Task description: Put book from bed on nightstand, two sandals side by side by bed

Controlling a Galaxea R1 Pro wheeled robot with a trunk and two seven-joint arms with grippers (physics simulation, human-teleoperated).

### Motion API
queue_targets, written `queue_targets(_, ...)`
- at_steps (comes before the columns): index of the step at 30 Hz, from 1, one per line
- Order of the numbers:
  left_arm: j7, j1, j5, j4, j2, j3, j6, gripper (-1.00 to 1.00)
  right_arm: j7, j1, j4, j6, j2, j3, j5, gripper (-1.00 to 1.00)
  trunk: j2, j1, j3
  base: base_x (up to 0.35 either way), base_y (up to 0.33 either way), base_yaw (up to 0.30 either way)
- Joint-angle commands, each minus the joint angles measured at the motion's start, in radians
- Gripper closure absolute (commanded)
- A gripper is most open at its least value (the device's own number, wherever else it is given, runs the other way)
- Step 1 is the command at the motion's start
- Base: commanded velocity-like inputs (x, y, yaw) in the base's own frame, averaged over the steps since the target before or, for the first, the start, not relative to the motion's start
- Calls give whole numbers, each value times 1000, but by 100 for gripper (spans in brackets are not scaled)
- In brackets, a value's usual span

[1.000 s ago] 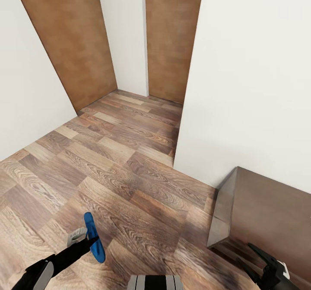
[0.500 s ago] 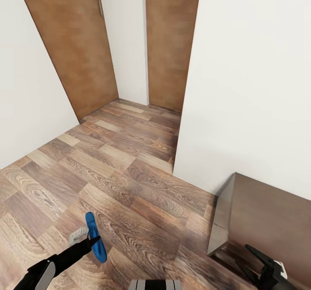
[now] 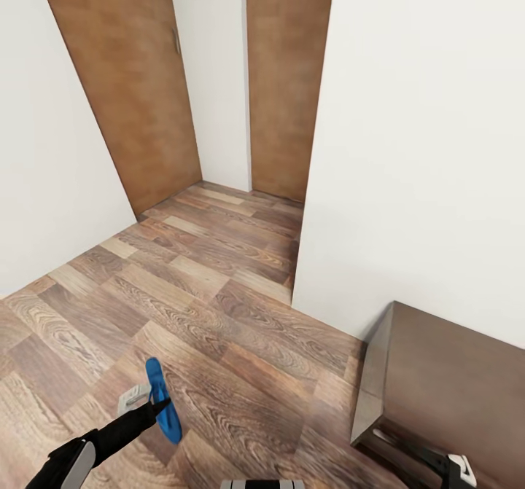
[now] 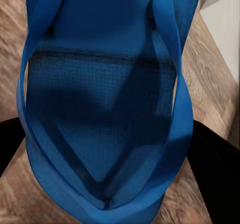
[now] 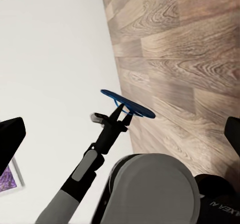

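Sandal [image 3: 162,400] in hand, that was the picture: one blue flat sandal sat pinched in the left gripper [image 3: 155,404], carried on edge above the wood floor [image 3: 219,285], and the left wrist view showed its straps and footbed close up between the fingers. The right gripper [image 3: 445,466] poked in at the lower corner over a dark brown cabinet [image 3: 445,380], carrying nothing that could be seen; whether its jaws were spread or closed, I could not tell from these views. Beyond the arms stood white walls [image 3: 408,146] and two brown doors [image 3: 124,81], a hallway-like corner. So by my reading, one sandal was picked up and in transit, not yet set down. The second sandal, the pairing beside the bed and the book's move to a nightstand looked unfinished.
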Motion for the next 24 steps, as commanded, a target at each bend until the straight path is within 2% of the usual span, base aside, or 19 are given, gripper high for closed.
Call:
queue_targets(1, -3, 0, 7, 0, 0, 2, 9, 100, 1, 0, 1, 5, 0, 0, 0, -100, 0, -1, 3, 0, 0, 0)
queue_targets(9, -3, 0, 7, 0, -1, 2, 9, 100, 0, -1, 24, 4, 0, 0, 2, -100, 2, -4, 34, 0, 0, 0)
queue_targets(15, -3, 0, 7, 0, -1, 2, 9, 100, 0, -1, 64, -39, 1, -1, 2, -100, 3, -7, 57, 0, 0, 0)
queue_targets(24, -3, 0, 7, 0, -2, 1, 9, 100, -1, 0, 80, -46, 1, 0, 2, -100, 5, -11, 92, 0, 0, 0)
